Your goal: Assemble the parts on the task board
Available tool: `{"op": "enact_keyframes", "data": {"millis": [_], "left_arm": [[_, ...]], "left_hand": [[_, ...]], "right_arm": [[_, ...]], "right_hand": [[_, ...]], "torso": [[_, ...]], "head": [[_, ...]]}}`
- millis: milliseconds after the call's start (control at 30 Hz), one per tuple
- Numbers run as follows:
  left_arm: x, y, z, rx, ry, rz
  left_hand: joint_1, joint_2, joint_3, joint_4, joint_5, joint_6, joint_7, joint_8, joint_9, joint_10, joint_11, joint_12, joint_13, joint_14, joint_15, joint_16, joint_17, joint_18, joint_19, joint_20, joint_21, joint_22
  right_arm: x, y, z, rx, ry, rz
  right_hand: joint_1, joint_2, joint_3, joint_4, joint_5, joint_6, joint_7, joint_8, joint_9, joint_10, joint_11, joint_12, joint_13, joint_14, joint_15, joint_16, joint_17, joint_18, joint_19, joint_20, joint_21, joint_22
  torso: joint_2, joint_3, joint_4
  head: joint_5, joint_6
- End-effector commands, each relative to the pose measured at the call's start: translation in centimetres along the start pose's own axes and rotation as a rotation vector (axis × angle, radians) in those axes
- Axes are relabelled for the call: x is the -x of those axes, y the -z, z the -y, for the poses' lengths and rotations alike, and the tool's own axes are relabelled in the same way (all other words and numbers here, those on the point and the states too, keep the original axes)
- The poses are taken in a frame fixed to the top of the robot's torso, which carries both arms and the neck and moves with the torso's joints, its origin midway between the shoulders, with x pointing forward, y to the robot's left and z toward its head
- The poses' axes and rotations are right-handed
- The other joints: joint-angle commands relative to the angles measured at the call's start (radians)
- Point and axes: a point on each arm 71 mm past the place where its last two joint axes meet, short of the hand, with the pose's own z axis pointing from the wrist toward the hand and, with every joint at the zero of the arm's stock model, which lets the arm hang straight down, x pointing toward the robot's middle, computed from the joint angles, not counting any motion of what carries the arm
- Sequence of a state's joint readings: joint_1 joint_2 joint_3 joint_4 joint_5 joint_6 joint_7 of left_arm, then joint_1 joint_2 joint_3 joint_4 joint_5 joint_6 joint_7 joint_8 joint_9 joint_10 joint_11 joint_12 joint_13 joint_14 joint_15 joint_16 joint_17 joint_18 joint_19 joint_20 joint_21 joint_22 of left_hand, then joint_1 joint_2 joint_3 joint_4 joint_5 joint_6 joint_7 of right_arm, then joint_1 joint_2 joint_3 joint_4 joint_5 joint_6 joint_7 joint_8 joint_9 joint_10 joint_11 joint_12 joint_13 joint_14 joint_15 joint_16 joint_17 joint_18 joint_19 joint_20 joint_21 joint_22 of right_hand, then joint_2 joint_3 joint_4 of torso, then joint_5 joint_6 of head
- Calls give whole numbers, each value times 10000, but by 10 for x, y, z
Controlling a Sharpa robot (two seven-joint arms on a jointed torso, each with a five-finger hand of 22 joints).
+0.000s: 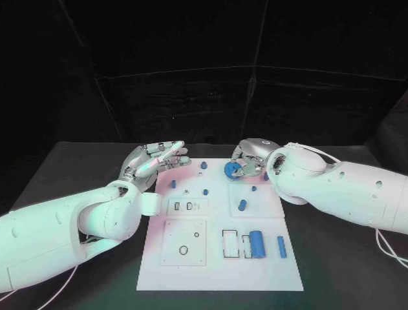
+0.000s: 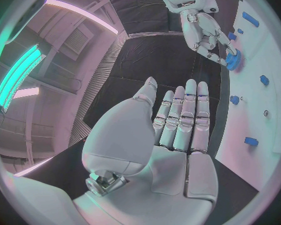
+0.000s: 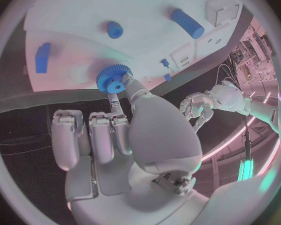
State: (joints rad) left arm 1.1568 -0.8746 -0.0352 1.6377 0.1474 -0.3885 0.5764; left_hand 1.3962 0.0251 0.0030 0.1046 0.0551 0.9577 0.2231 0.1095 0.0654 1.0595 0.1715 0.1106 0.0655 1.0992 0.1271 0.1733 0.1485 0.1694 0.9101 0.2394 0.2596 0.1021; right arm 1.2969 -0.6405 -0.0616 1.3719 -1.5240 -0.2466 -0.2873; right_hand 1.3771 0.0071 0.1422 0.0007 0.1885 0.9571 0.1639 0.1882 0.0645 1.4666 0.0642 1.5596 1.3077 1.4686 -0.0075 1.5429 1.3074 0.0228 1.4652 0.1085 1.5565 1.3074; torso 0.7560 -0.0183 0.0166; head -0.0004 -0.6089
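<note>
The white task board (image 1: 220,274) lies in the middle of the black table. My right hand (image 1: 247,157) is over its far edge and pinches a blue gear (image 1: 231,169) between thumb and finger. In the right wrist view the gear (image 3: 113,79) sits just above a round recess of the board (image 3: 103,15), the thumb's tip against it. My left hand (image 1: 155,160) hovers at the board's far left corner, fingers straight and apart, holding nothing. The left wrist view shows this flat hand (image 2: 178,122) and, beyond it, the right hand (image 2: 206,35) with the gear (image 2: 233,60).
A large blue cylinder (image 1: 256,244) and a thin blue bar (image 1: 281,247) lie at the board's near right. Small blue pieces (image 1: 242,205) (image 1: 173,183) (image 1: 204,165) lie or stand further back. White inset plates (image 1: 185,242) occupy the near left.
</note>
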Motion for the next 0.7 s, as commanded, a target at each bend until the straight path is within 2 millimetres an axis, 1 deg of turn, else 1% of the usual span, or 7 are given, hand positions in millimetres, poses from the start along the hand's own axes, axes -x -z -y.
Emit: {"op": "enact_keyframes", "data": {"millis": [33,133,333,400,500,667,700], "left_arm": [[-1,0,1,-71,75,-164],[-1,-1,1,-70,83,-177],[-1,-1,1,-70,80,-173],[-1,-1,1,-73,70,-157],[0,-1,1,-82,53,-126],[1,-1,1,-90,47,-119],[1,-1,1,-92,44,-112]], "left_hand": [[-41,77,-17,-41,8,-16,30,-58,1,-30,-7,-59,-5,77,-13,-64,12,140,80,-4,-63,-17],[-57,81,-24,-35,8,-15,31,-60,0,-27,-5,-61,-5,78,-12,-70,14,140,81,-3,-67,-20],[-57,81,-24,-35,8,-15,31,-60,0,-27,-5,-61,-5,78,-12,-70,14,140,81,-3,-67,-20],[-57,81,-24,-35,8,-15,31,-60,0,-27,-5,-61,-5,78,-12,-70,14,140,81,-3,-67,-20],[-72,85,-30,-28,8,-13,33,-62,0,-26,-4,-65,-5,79,-11,-76,16,140,83,-2,-71,-23],[-72,85,-30,-28,8,-13,33,-62,0,-26,-4,-65,-5,79,-11,-76,16,140,83,-2,-71,-23],[-72,85,-30,-28,8,-13,33,-62,0,-26,-4,-65,-5,79,-11,-76,16,140,83,-2,-71,-23]], "right_arm": [[6,0,-17,426,293,904],[7,-2,-30,703,428,1138],[5,-9,-48,1058,607,1450],[4,-10,-52,1114,620,1456],[-1,-14,-59,1189,626,1420],[-9,-20,-65,1221,695,1160],[-10,-21,-65,1220,712,1115]], "right_hand": [[-90,-9,62,-16,-107,246,-180,-45,25,1003,-22,46,2566,885,-39,58,2019,-157,836,-68,51,2332],[-94,-6,72,-18,-112,254,-183,-47,26,1005,-23,49,2569,886,-39,59,2021,-159,844,-68,54,2343],[-87,2,137,-47,-92,288,-195,-66,29,1010,-34,57,2577,886,-45,59,2023,-166,866,-70,63,2372],[-87,2,137,-47,-92,288,-195,-66,29,1010,-34,57,2577,886,-45,59,2023,-166,866,-70,63,2372],[-87,2,169,-62,-75,306,-198,-77,30,1010,-37,57,2577,885,-49,57,2017,-167,869,-72,65,2377],[-92,-3,205,-78,-45,316,-198,-95,28,1010,-40,57,2578,885,-52,57,2017,-168,872,-75,66,2381],[-92,-3,205,-78,-45,316,-198,-95,28,1010,-40,57,2578,885,-52,57,2017,-168,872,-75,66,2381]], "torso": [[12,8,-1],[20,4,6],[17,2,8],[12,1,4],[21,18,-8],[23,9,9],[18,12,-3]], "head": [[32,-6],[28,-7],[91,-56],[114,-74],[150,-83],[130,-107],[135,-116]]}}
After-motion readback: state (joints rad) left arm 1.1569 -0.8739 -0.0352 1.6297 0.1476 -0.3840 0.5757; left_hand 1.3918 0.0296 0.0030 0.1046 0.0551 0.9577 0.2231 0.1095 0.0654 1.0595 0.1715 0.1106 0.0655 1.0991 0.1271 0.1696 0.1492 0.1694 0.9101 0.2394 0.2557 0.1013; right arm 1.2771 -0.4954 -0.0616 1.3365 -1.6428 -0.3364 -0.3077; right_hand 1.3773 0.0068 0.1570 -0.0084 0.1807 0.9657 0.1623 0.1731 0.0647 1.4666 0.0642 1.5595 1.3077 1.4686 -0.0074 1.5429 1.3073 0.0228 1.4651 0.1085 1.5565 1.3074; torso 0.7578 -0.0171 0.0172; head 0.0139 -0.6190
